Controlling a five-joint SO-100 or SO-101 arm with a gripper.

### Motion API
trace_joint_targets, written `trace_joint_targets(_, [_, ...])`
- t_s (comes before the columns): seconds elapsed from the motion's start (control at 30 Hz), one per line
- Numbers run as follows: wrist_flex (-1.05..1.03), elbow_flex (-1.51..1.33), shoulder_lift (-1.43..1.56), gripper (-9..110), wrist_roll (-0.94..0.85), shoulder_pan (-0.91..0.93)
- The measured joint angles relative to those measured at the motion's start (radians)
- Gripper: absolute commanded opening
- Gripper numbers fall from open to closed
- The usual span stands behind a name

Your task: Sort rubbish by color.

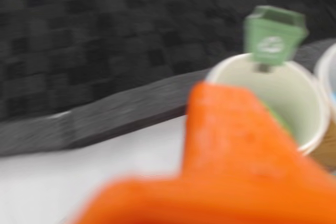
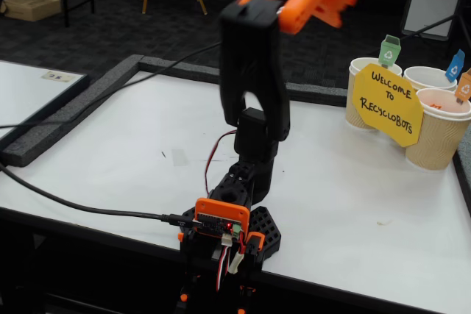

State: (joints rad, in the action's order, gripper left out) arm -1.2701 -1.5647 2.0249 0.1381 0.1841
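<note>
Orange hand (image 1: pixel 236 150) right up against the wrist lens, smeared into 1 soft mass across the near right of that view. Below it, white bench (image 2: pixel 353 182), bare over most of its width in the fixed view. Black arm (image 2: pixel 254 71) reared high from its near-edge base, reaching toward the far right.

On the far right, 3 beige cups behind a yellow sign (image 2: pixel 388 104): green-flag cup (image 1: pixel 294 98), blue-flag cup (image 2: pixel 427 77), orange-flag cup (image 2: pixel 434 137).

Of the rubbish, only traces:
- A green sliver (image 1: pixel 280 120) low inside the green-flag cup, likely the green wad already dropped in.
- An orange tint (image 2: pixel 440 106) at the mouth of the orange-flag cup, perhaps the orange wad.
- A bit of blue inside the blue-flag cup, no wad loose on the bench.

Judged as crumpled paper: very light, soft, springy, not fragile and not slippery, easily nudged away. Best pinched across the middle, squeezing enough to bite into the folds.

Hand poised above and just near of the green-flag cup. Cannot tell whether released or clenched: too blurred in both views. A pale blur at its tip in the fixed view, wad or background, cannot tell.
</note>
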Motion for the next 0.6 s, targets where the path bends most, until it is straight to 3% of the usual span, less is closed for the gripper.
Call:
trace_joint_targets(0.33, [0.011, -0.453, 0.634, 11, -0.002, -0.13])
trace_joint_targets(0.6, [-0.077, -0.515, 0.882, 10, -0.002, -0.259])
